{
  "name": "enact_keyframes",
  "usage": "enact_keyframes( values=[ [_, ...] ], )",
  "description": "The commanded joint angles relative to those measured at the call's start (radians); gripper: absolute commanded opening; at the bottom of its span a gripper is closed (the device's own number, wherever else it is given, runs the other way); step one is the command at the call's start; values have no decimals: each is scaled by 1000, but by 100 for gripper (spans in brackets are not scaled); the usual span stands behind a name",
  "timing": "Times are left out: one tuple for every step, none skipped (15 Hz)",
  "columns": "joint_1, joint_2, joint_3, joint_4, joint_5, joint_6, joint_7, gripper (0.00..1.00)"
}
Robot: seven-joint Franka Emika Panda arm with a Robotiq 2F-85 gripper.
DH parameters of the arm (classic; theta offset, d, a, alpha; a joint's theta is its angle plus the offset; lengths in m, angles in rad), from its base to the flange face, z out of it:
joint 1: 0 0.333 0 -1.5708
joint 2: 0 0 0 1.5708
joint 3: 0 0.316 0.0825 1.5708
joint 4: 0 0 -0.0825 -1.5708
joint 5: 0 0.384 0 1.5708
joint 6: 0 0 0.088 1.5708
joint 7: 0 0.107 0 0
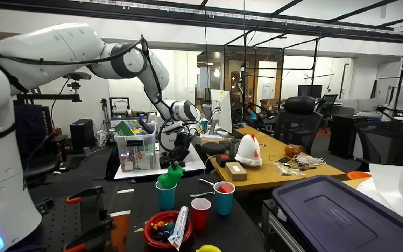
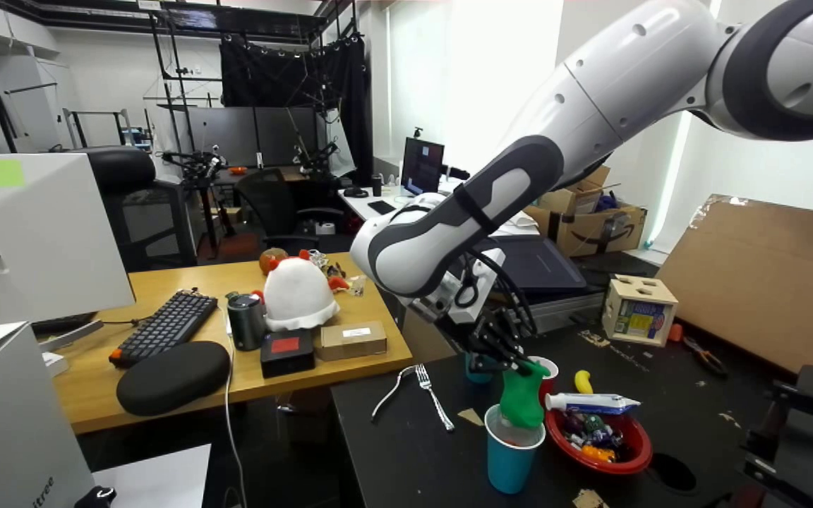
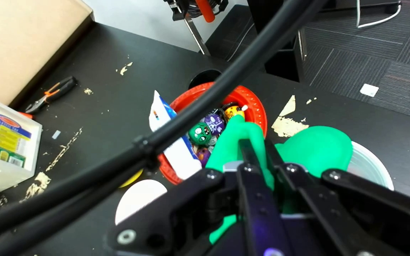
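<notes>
In an exterior view, held green toy (image 1: 170, 178) at mouth of teal cup (image 1: 167, 200), liable to topple under sideways drag; in an exterior view, risked clipping white tube (image 2: 593, 403) by swinging low; in wrist view, pinched green toy between fingers (image 3: 249, 156), perhaps apt to slip.

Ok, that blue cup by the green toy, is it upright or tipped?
Upright: in both exterior views the blue cup stands on the black table with its mouth facing up, the green toy just above.
</notes>
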Motion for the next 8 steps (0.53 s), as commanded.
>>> enact_keyframes(
  values=[
    [14,24,-11,49,-17,-25,17,2],
    [15,28,-11,55,-17,-25,15,2],
    [15,31,-10,60,-15,-22,14,2],
    [16,35,-8,65,-13,-22,14,2],
    [18,39,-7,73,-12,-23,13,2],
    [19,43,-7,79,-11,-25,13,2],
    [20,46,-7,85,-10,-25,13,2],
    [21,47,-6,87,-10,-22,13,2]
  ],
)
